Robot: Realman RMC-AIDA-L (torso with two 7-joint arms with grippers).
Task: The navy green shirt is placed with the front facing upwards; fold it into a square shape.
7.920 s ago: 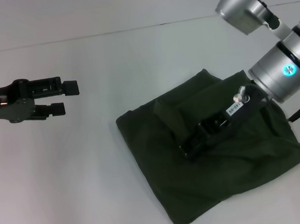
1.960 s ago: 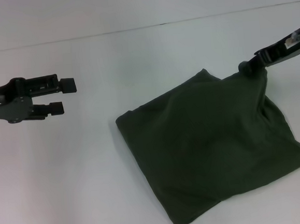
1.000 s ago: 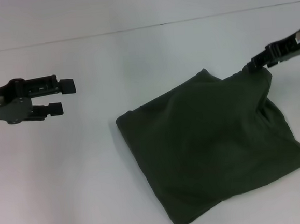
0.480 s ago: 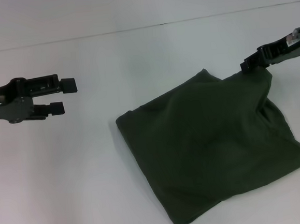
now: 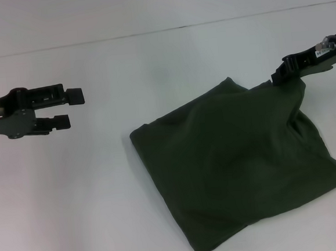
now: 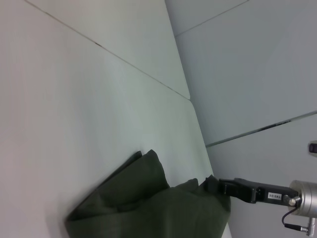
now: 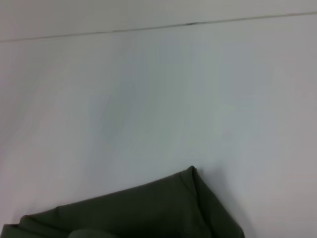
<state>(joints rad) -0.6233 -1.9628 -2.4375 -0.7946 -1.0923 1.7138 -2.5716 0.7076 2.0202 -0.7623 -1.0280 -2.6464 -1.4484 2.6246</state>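
The navy green shirt lies folded into a rough square on the white table, turned so one corner points to the front, with plain green fabric showing and no print visible. My right gripper reaches in from the right and its tip meets the shirt's far right corner. The left wrist view shows that right gripper against the same corner of the shirt. In the right wrist view only a far corner of the shirt appears. My left gripper hovers open well to the left of the shirt, holding nothing.
The white table spreads bare to the left of and in front of the shirt. A seam line runs across the far side of the table.
The right gripper was over the shirt's middle at first, then withdrew to the far right corner. Over the last second it shifted slightly to the front at that corner. The left arm stayed still.
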